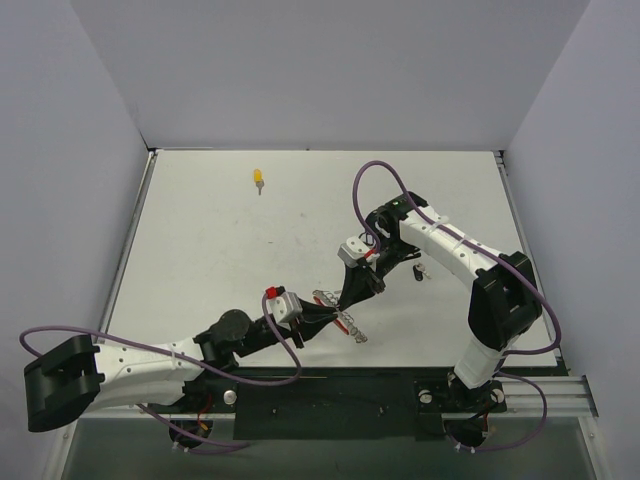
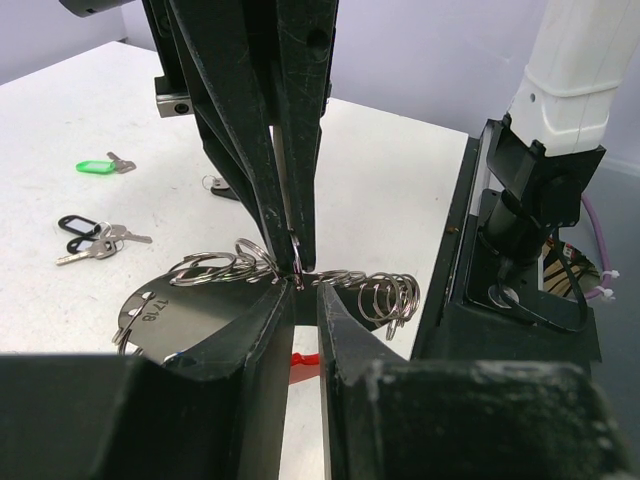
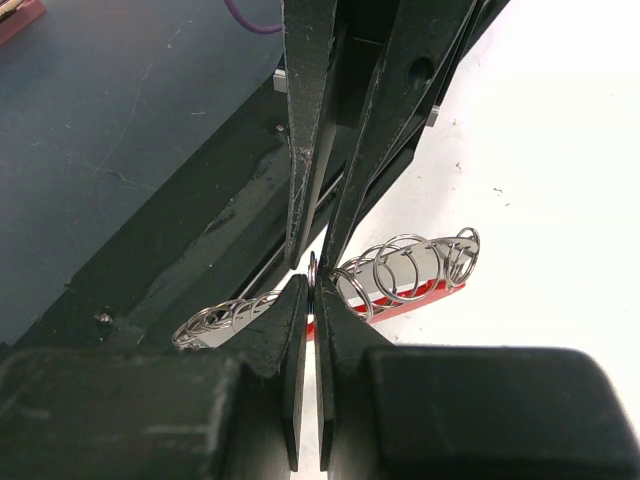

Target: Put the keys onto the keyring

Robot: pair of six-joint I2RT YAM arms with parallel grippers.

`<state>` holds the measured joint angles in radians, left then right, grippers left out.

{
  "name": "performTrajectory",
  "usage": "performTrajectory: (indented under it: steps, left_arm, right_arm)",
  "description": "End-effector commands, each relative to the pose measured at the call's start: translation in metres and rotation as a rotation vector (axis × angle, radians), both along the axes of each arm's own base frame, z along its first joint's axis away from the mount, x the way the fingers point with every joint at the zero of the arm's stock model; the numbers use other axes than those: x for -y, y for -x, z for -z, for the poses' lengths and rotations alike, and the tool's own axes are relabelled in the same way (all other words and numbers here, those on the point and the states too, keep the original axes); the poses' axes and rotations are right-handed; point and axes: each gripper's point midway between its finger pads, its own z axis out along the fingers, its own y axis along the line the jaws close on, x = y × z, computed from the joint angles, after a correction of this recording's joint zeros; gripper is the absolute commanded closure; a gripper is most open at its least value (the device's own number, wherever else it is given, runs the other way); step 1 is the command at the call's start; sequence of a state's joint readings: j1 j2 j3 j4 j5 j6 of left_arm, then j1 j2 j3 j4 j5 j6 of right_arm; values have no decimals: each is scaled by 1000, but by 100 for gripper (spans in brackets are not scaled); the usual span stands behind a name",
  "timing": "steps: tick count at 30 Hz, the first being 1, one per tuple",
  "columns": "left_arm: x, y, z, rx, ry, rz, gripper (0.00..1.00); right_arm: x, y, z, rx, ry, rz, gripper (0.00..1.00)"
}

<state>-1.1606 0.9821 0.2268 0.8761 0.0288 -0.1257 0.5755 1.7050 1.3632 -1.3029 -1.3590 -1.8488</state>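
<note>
Where the two arms meet near the front middle of the white table [image 1: 200, 260], the keyring [image 3: 400, 268] sits between both claws, its row of small silver split rings strung out to either side and its red section [image 3: 425, 297] just below them. Pressed together, the right gripper [image 3: 310, 292] pinches one thin ring of it edge-on at its fingertips. From the opposite side the left gripper [image 2: 303, 295] straddles the same spot with a narrow gap between its fingers; whether they bite on the wire or merely flank it cannot be told. A stamped metal tag [image 2: 160, 315] lies against the rings at one end. Loose on the table lie a green-tagged key [image 2: 97, 167] and, nearer, black-tagged keys [image 2: 85, 240], well apart from the keyring; a yellow-tagged key [image 1: 259, 179] lies far back.
</note>
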Motion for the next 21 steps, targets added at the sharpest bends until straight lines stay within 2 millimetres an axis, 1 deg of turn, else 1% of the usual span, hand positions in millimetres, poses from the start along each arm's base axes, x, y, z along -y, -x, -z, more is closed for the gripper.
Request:
performTrajectory:
  steps: [1, 3, 6, 8, 12, 21]
  left_arm:
    - [4, -1, -39, 60, 100, -10, 75]
    - [3, 0, -42, 64, 107, -6, 75]
    - [2, 2, -43, 69, 112, -5, 79]
    - [-1, -2, -43, 64, 113, -32, 80]
    - [-1, -5, -45, 66, 117, -48, 78]
    - [4, -6, -42, 64, 103, -55, 74]
  right_arm:
    - [14, 33, -34, -218, 49, 32, 100]
    - [14, 33, -35, -217, 48, 32, 100]
    - [14, 33, -34, -220, 50, 32, 100]
    - [14, 33, -35, -216, 46, 32, 100]
    - [14, 33, -34, -220, 51, 32, 100]
    - [14, 33, -34, -221, 52, 33, 100]
